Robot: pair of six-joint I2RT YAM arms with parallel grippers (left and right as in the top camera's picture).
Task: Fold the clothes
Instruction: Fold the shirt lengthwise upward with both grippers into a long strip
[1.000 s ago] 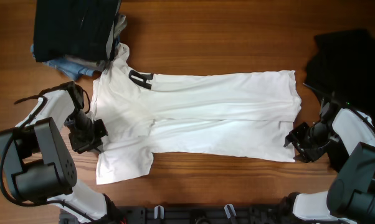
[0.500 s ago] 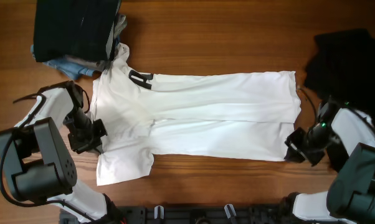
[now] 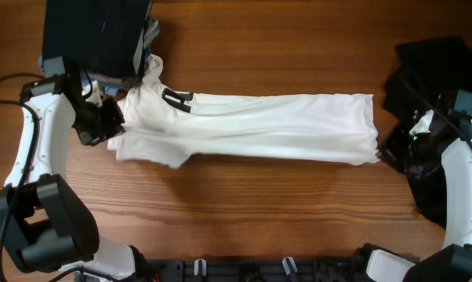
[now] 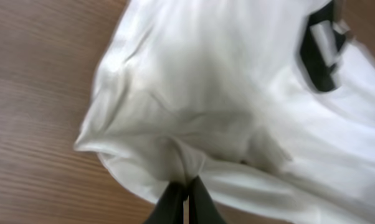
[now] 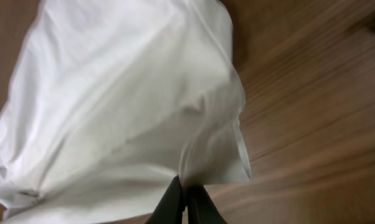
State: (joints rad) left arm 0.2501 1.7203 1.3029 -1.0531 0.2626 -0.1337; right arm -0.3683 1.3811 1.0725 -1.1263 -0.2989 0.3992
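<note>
The clothes, a white T-shirt (image 3: pixel 259 125) with black lettering (image 3: pixel 176 99) near its collar end, lie stretched left to right across the wooden table as a long, narrow band. My left gripper (image 3: pixel 110 127) is shut on a bunched fold of the shirt's left end, and the left wrist view shows the clothes (image 4: pixel 237 93) pinched at the left gripper (image 4: pixel 187 184). My right gripper (image 3: pixel 386 153) is shut on the hem corner at the right end. The right wrist view shows the clothes (image 5: pixel 125 93) hanging from the right gripper (image 5: pixel 186 188), lifted off the wood.
A stack of dark folded garments (image 3: pixel 95 31) over blue denim (image 3: pixel 87 81) sits at the back left, touching the shirt's collar end. A black garment (image 3: pixel 436 70) lies at the right edge, under the right arm.
The right gripper closed on the shirt's near right hem. Both grippers then carried the near edge away from the front, doubling the spread shirt into a narrower band.
</note>
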